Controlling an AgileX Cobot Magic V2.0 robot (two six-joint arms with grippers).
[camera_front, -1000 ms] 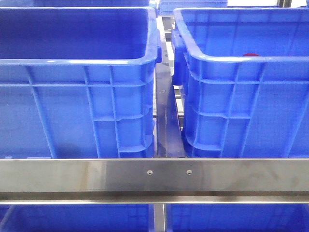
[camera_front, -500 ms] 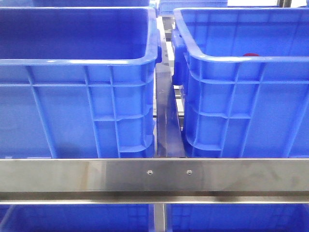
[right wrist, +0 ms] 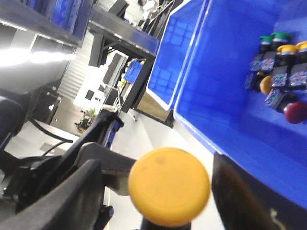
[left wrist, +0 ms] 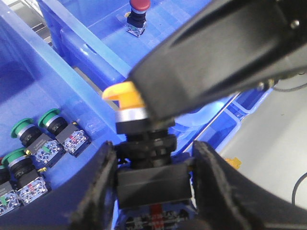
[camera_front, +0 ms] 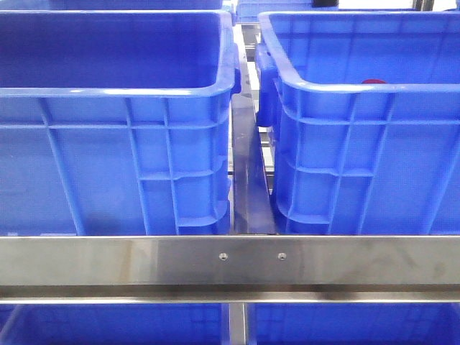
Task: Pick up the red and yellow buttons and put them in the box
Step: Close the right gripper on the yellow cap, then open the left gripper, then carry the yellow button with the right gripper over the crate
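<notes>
The left gripper is clamped on the black body of an orange-yellow mushroom-capped push button, while the right gripper straddles the same button's round cap, jaws apart, contact unclear. Left of the left gripper's fingers in its wrist view lie green-capped buttons in a blue plastic crate; a red button sits beyond, in the neighbouring crate.

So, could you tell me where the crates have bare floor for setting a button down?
Left wrist view: the crate floor around the lone red button is bare; the green buttons crowd the neighbouring crate. Right wrist view: blue floor is bare apart from the button cluster.
</notes>
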